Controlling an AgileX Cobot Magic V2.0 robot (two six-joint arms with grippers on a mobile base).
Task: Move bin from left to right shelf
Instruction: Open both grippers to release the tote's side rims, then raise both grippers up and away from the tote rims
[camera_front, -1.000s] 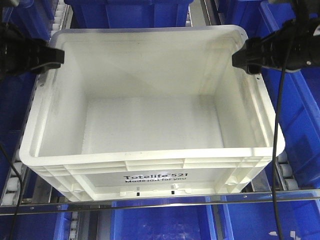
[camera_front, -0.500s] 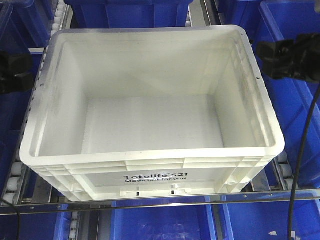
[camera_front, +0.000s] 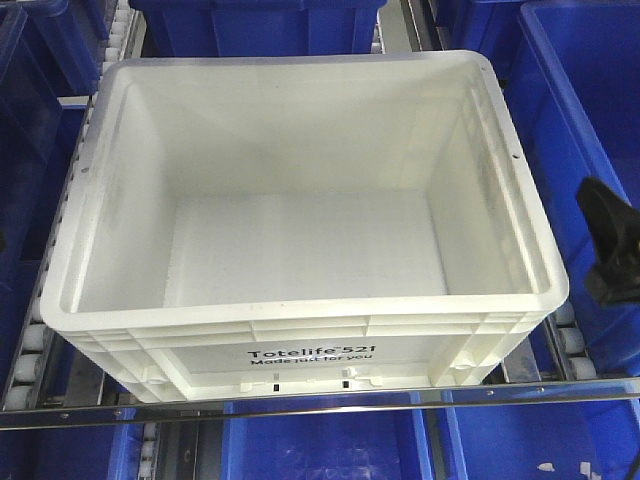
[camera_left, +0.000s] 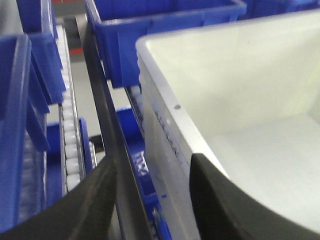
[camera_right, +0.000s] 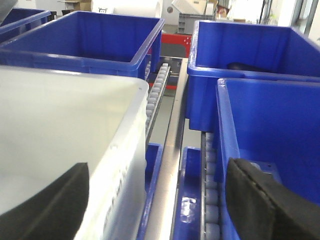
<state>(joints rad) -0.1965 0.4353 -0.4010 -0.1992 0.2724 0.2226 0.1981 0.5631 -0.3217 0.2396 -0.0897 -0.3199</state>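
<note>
The white bin (camera_front: 300, 250), printed "Totelife 521", sits empty on the roller shelf in the middle of the front view. My left gripper (camera_left: 150, 200) is open. One finger hangs over the bin's (camera_left: 240, 100) inside, the other over the dark rail outside its left wall, and neither touches the rim. My right gripper (camera_right: 157, 205) is also open, spanning the bin's (camera_right: 65, 130) right wall and the gap beside it. In the front view only a black finger (camera_front: 608, 240) of the right gripper shows at the right edge. The left gripper is out of that view.
Blue bins surround the white one: behind it (camera_front: 260, 25), to the right (camera_front: 590, 120) and to the left (camera_front: 25, 120). White roller tracks (camera_left: 70, 140) run beside it. A metal rail (camera_front: 320, 405) crosses the shelf front. More blue bins (camera_right: 260, 50) stand behind the right gripper.
Both grippers have left the bin's far rim corners, swinging outward and then toward the front. The left one has left the front view. The bin has not moved.
</note>
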